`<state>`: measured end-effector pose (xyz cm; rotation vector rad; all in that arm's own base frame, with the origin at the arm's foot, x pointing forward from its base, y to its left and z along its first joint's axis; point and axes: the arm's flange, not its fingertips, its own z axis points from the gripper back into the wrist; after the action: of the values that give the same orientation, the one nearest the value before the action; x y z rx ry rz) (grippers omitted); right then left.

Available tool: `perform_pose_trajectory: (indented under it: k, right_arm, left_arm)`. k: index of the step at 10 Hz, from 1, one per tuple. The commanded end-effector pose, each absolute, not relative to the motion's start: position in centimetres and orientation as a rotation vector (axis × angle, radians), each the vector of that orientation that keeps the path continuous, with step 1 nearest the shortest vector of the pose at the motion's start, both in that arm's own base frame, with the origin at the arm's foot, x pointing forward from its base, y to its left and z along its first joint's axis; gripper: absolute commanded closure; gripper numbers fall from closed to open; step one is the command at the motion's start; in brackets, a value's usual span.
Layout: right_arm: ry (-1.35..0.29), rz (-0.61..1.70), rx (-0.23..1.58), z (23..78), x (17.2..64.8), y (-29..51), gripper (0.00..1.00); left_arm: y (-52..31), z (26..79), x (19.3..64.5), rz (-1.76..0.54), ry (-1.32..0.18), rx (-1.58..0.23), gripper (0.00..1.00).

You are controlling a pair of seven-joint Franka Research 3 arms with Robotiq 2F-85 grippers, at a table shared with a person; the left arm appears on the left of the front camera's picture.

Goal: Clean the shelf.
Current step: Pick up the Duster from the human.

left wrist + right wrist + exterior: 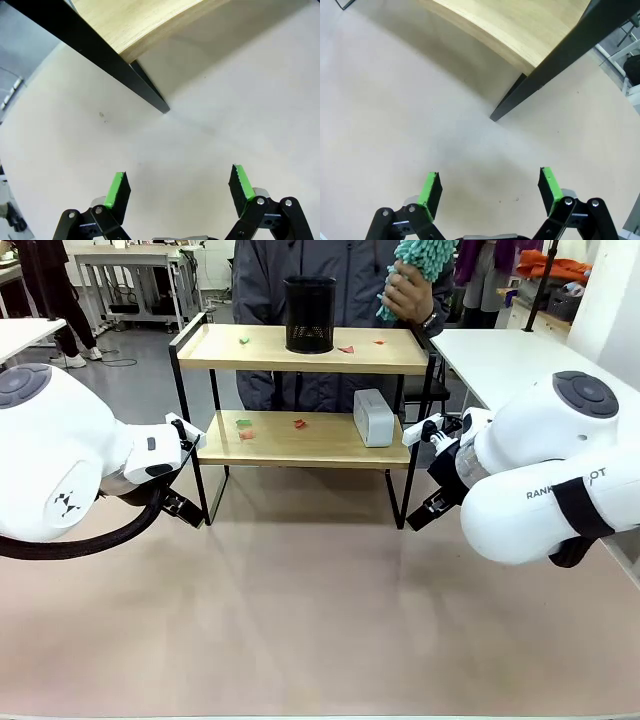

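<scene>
The shelf (300, 445) stands at the far middle of the table, two light wooden boards in a black frame. On its top board are a black mesh cup (309, 314) and small red and green scraps (345, 348). The lower board carries a small white box (373, 417) and more scraps (245, 428). A person behind it holds a teal duster (418, 262) in one hand. My left gripper (179, 187) hangs open above the table near the shelf's front left leg (150, 95). My right gripper (490, 188) is open too, near the front right leg (512, 100).
The pinkish table top (300, 620) stretches in front of the shelf between my two arms. A white table (510, 355) stands at the right and another at the far left. More tables and people are in the background.
</scene>
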<state>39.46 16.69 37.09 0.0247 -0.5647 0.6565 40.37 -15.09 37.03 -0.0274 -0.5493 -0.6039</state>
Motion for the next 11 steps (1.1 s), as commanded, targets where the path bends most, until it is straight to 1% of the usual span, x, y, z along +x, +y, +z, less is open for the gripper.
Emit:
perform_pose_trajectory:
  k: [1, 4, 5, 6, 7, 8, 9, 10, 11]
  right_arm:
    - [-0.565, 0.656, 0.025, 37.1, 39.5, 16.7, 0.0]
    - [-0.565, 0.657, 0.025, 37.1, 39.5, 16.7, 0.0]
    - [-0.273, 0.646, 0.082, 40.0, 37.8, 15.5, 0.0]
    - [-0.292, 0.543, 0.278, 44.1, 35.7, 13.0, 0.0]
    - [-0.311, 0.371, 0.431, 47.4, 33.8, 9.9, 0.0]
    - [-0.317, 0.302, 0.683, 49.7, 31.6, 6.0, 0.0]
    - [-0.324, 0.254, 0.873, 50.4, 30.0, 2.0, 0.0]
    - [-0.411, 0.168, 0.994, 50.2, 28.2, -2.8, 0.0]
    - [-0.462, 0.061, 1.117, 49.1, 26.7, -8.2, 0.0]
  left_arm:
    - [-15.1, 37.0, 40.4, -0.604, -0.549, -0.027, 0.0]
    - [-15.1, 37.0, 40.4, -0.604, -0.549, -0.027, 0.0]
    - [-14.0, 40.4, 38.1, -0.737, -0.441, -0.16, 0.0]
    - [-11.9, 43.6, 35.8, -0.823, -0.4, -0.258, 0.0]
    - [-9.1, 46.2, 34.1, -0.891, -0.407, -0.426, 0.0]
    - [-5.5, 48.6, 33.4, -0.812, -0.463, -0.558, 0.0]
    - [-1.6, 50.2, 33.2, -0.761, -0.523, -0.628, 0.0]
    - [3.4, 51.2, 33.4, -0.619, -0.613, -0.695, 0.0]
    - [8.6, 51.0, 33.2, -0.419, -0.708, -0.78, 0.0]
